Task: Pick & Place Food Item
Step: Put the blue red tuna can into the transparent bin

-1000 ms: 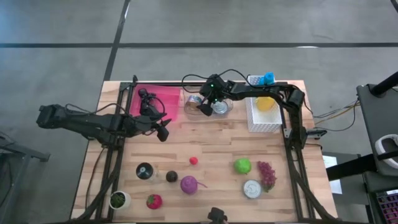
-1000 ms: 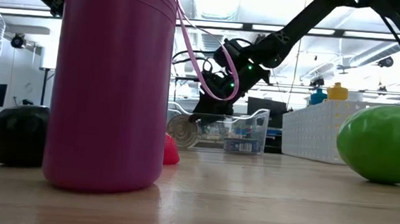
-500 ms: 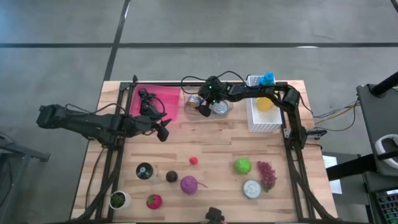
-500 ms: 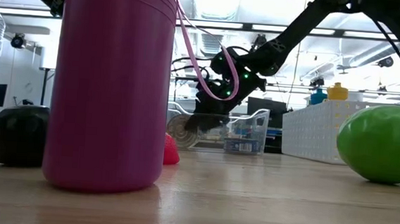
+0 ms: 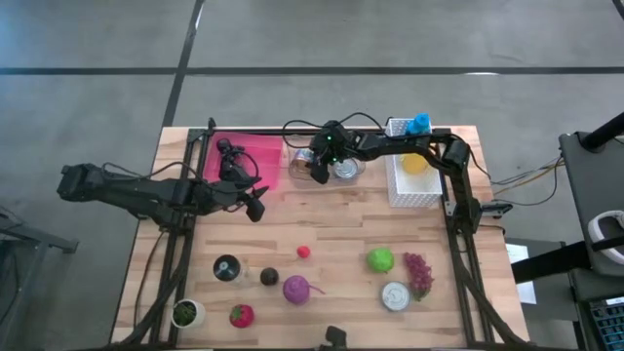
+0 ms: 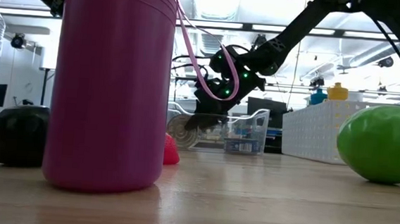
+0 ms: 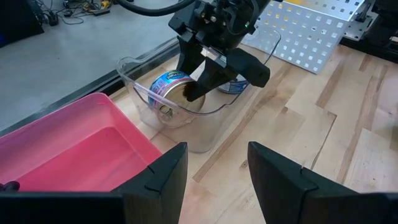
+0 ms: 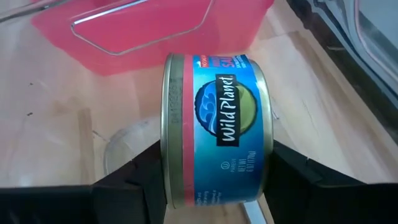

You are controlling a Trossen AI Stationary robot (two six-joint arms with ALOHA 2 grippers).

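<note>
From above, my right gripper (image 5: 318, 168) reaches into the clear container (image 5: 330, 162) at the far side of the table, between the pink bin (image 5: 249, 158) and the white perforated basket (image 5: 413, 179); my left gripper (image 5: 256, 203) waits near the pink bin, its fingers apart and holding nothing. In the low view, my right gripper (image 6: 201, 119) is down inside the clear container (image 6: 252, 130). A second ago it was higher, above the rim. In the left wrist view, my right gripper (image 7: 198, 87) has its fingers on a blue tuna can (image 7: 171, 89) lying in the clear container (image 7: 186, 118). In the right wrist view, the blue tuna can (image 8: 217, 127) stands on its edge between my two fingers (image 8: 140, 171), which now clamp it.
</note>
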